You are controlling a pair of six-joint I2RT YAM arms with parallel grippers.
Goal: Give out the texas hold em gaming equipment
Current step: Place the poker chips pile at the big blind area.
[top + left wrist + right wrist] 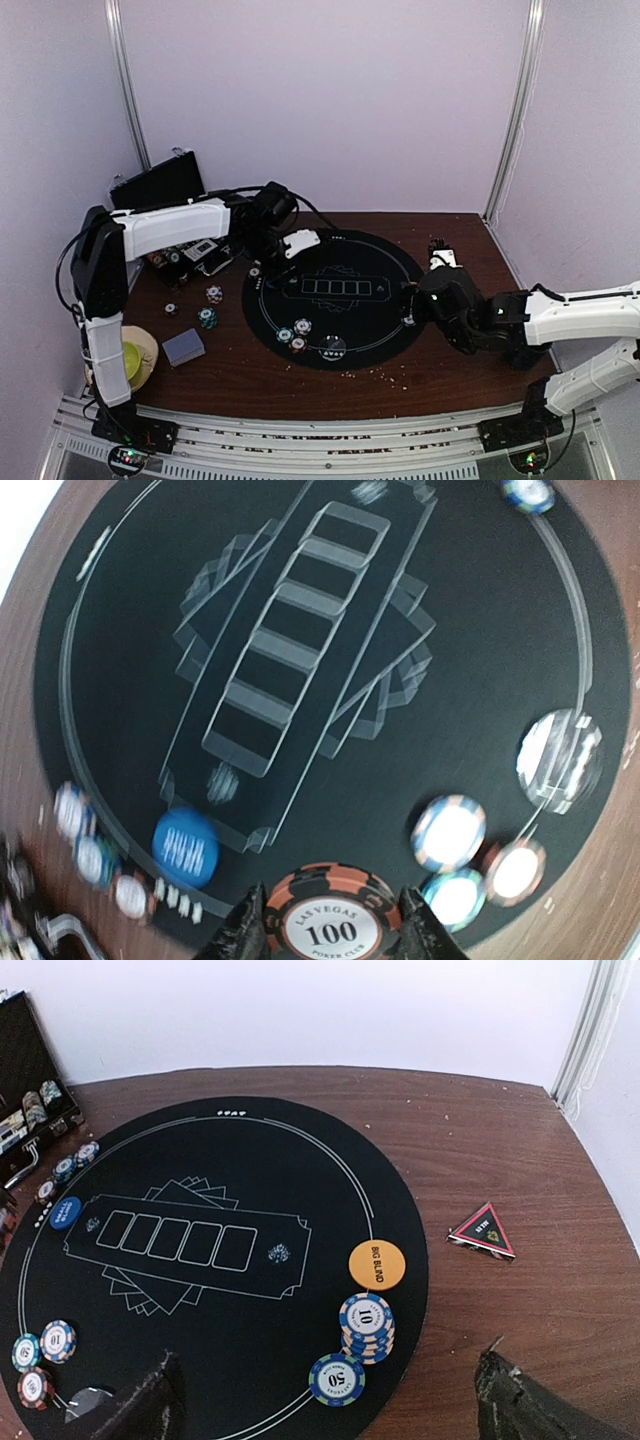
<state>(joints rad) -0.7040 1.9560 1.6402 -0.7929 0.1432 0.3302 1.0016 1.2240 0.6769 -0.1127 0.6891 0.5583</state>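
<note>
My left gripper (pixel 333 932) is shut on a black-and-orange 100 poker chip (pixel 333 918), held just above the left edge of the round black mat (pixel 350 325). Below it on the mat lie a blue button disc (pixel 185 847), a white disc (pixel 558 757) and three chips (pixel 449 832). My right gripper (pixel 330 1410) stands open over the mat's right edge. Between its fingers are a stack of blue 10 chips (pixel 367 1325), a 50 chip (pixel 336 1379) and an orange Big Blind disc (pixel 377 1265). A grey-blue card deck (pixel 183 347) lies on the table at the left.
The black case (pixel 160 185) stands open at the back left with chips in it. Loose chips (pixel 207 318) lie on the wood left of the mat. A triangular marker (pixel 483 1230) sits right of the mat. A yellow-green cup (pixel 131 361) stands by the left arm's base.
</note>
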